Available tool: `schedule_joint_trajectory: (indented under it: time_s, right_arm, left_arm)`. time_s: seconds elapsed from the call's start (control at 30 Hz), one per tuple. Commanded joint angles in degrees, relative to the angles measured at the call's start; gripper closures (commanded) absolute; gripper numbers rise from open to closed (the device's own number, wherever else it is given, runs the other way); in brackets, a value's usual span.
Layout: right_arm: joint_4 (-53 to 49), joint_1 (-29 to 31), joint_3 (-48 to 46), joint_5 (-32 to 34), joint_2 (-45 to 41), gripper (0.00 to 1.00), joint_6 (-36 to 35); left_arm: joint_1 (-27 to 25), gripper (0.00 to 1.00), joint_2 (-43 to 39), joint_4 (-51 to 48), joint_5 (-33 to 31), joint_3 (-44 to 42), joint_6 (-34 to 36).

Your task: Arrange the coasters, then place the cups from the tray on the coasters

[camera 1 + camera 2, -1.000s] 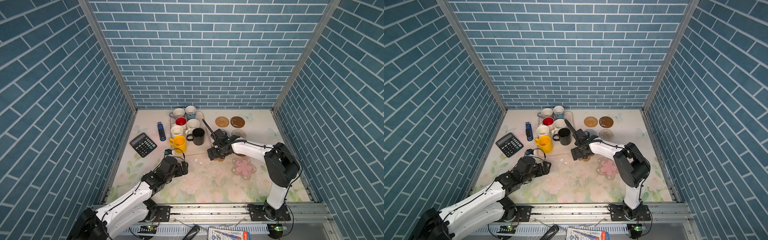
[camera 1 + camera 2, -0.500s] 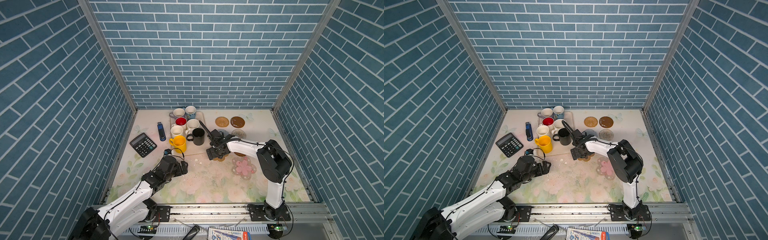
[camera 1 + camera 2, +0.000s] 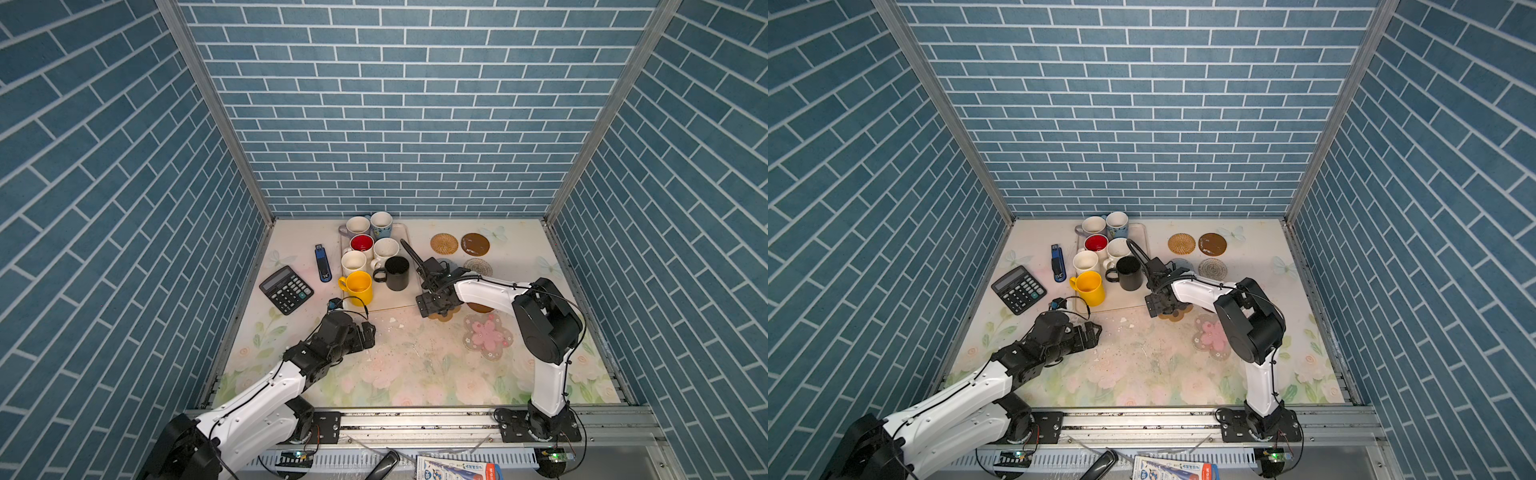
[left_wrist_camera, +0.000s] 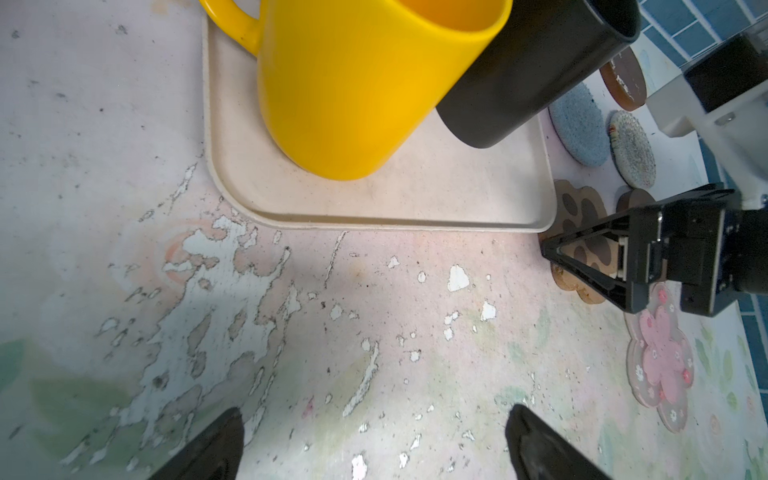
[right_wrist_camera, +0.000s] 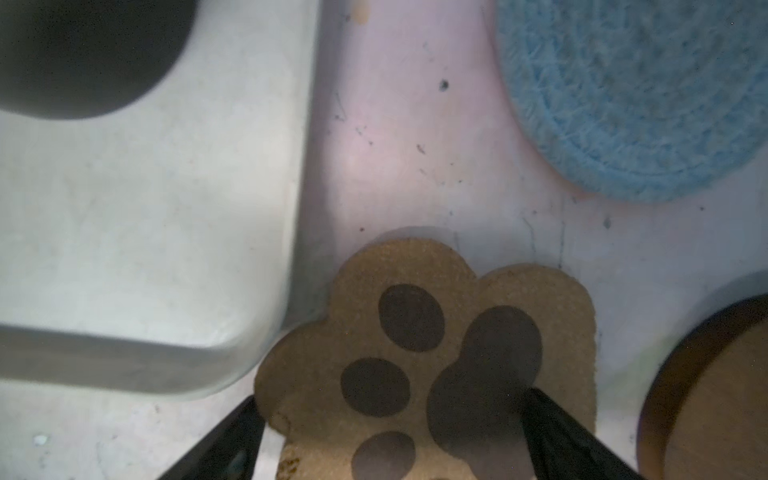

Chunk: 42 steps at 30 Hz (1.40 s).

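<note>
Several cups stand on the beige tray (image 3: 390, 302) at the back left: yellow (image 3: 358, 286), black (image 3: 397, 272), red-inside white (image 3: 361, 243) and others. To its right lie the coasters: woven tan (image 3: 444, 243), brown disc (image 3: 474, 244), whitish woven (image 3: 478, 267), pink flower (image 3: 487, 336); the pale blue one (image 5: 644, 91) is mostly under the arm. My right gripper (image 5: 392, 403) is open, low over the brown paw coaster (image 5: 415, 332) by the tray's front right corner, its fingers astride it. A second brown disc (image 5: 715, 395) lies beside it. My left gripper (image 4: 374, 419) is open over bare table before the tray.
A black calculator (image 3: 286, 289) and a blue stapler (image 3: 323, 262) lie left of the tray. Blue brick walls close in the table at the back and both sides. The table's mat (image 4: 291, 311) is worn and flaked in front of the tray.
The right arm's elbow has swung in to the left while its gripper stayed over the paw coaster. The left arm has not visibly moved.
</note>
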Motion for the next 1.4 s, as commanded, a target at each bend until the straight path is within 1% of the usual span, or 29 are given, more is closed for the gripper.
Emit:
schedule_joint_trajectory:
  time_s: [0.0,0.23,0.37,0.6,0.67,0.73,0.8,0.87,0.93,1.0,1.03,1.17,1.27,1.37]
  right_arm:
    - [-2.16,-1.43,-1.17,1.74,0.3,0.04,-0.82]
    - [0.33,-1.85,-1.37,-1.65,-0.66,0.04,-2.17]
    - [0.77,-1.85,-1.15,-2.47,-2.22,0.03,-2.78]
    - [0.99,-1.77,-1.73,-4.09,-8.45,0.03,-2.85]
    - [0.29,-1.9,-0.51,-4.22,-8.8,0.08,-2.24]
    - [-0.26,-2.13,1.45,-5.41,-8.3,0.17,-2.29]
    - [0.21,-3.04,2.96,-8.32,-8.01,0.28,-2.09]
    - [1.23,-4.85,4.17,-12.19,-7.71,0.36,-1.48]
    - [2.19,-7.04,5.72,-16.78,-6.82,0.43,-0.83]
    - [2.21,-9.04,8.61,-20.68,-4.89,0.53,-0.78]
    - [1.99,-9.72,10.03,-21.88,-3.88,0.55,-1.08]
    - [0.24,-12.4,17.88,-27.48,2.36,0.55,-2.68]
    - [-0.65,-14.04,23.91,-30.58,7.89,0.55,-2.82]
    - [-1.51,-14.93,29.79,-33.21,13.07,0.55,-2.96]
  left_arm:
    - [0.51,0.01,0.74,0.76,-0.27,0.65,0.25]
    - [0.54,0.01,1.6,0.35,-0.75,2.07,1.09]
    - [0.59,0.01,0.81,-3.46,-1.82,4.53,3.04]
    - [1.38,0.01,-3.7,-11.41,-3.44,8.34,4.34]
    - [2.3,0.03,-4.4,-12.43,-3.13,8.6,3.58]
    - [3.3,0.09,-4.71,-12.82,-3.02,8.67,2.64]
    - [4.18,0.17,-4.64,-12.83,-2.74,8.82,1.7]
    - [4.6,0.25,-4.42,-12.62,-2.65,8.88,0.9]
    - [4.84,0.28,-4.47,-12.62,-3.1,8.93,0.42]
    - [5.42,0.28,-4.8,-13.37,-4.02,9.42,0.39]
    - [5.82,0.28,-4.99,-13.9,-4.53,9.82,0.56]
    - [9.5,0.22,-5.14,-15.3,-4.18,12.52,1.31]
    - [13.26,0.16,-3.58,-14.44,-1.99,15.17,1.12]
    - [15.79,0.1,-1.21,-13.92,-1.59,18.74,1.94]
